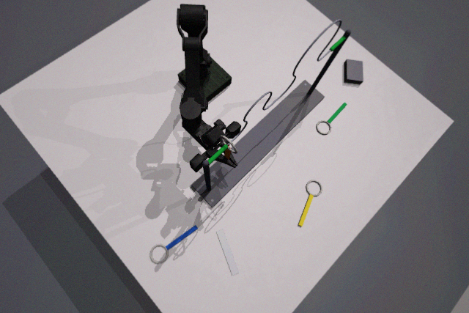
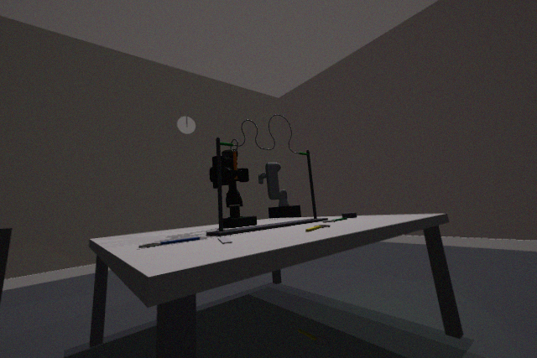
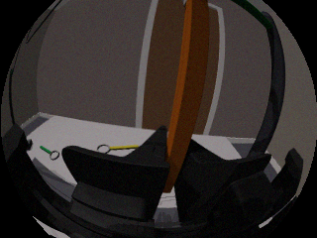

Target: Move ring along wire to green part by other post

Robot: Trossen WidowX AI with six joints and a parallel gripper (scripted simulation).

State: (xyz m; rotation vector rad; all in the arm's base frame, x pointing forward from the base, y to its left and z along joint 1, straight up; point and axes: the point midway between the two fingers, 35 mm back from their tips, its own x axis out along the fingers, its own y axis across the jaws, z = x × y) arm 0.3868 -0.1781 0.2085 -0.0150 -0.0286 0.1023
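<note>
A: State of the hand (image 1: 231,162) (image 2: 234,168) (image 3: 170,164)?
B: Clamped on the orange handle (image 1: 227,153) (image 2: 235,165) (image 3: 189,84); its ring (image 1: 224,137) (image 2: 232,142) encircles the wire beside the near post (image 1: 207,177) (image 2: 219,184) (image 3: 278,74).
A: Surface?
B: White desk (image 1: 264,264) (image 2: 277,254) (image 3: 89,130).
A: Room?
B: Beyond it, a wall clock (image 2: 186,125) on a plain wall.

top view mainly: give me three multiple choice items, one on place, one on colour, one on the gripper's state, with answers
1. Which loose ring lies nearest the dark box?
A) blue-handled
B) green-handled
C) yellow-handled

2. What colour is the handle at the gripper?
A) blue
B) yellow
C) orange

3. How is the gripper?
A) shut on the handle
B) wide open
C) shut on nothing

1 B: the green-handled ring lies just below the dark box.
2 C: the handle shows orange in the wrist view.
3 A: the gripper has its fingers closed around it.
</note>
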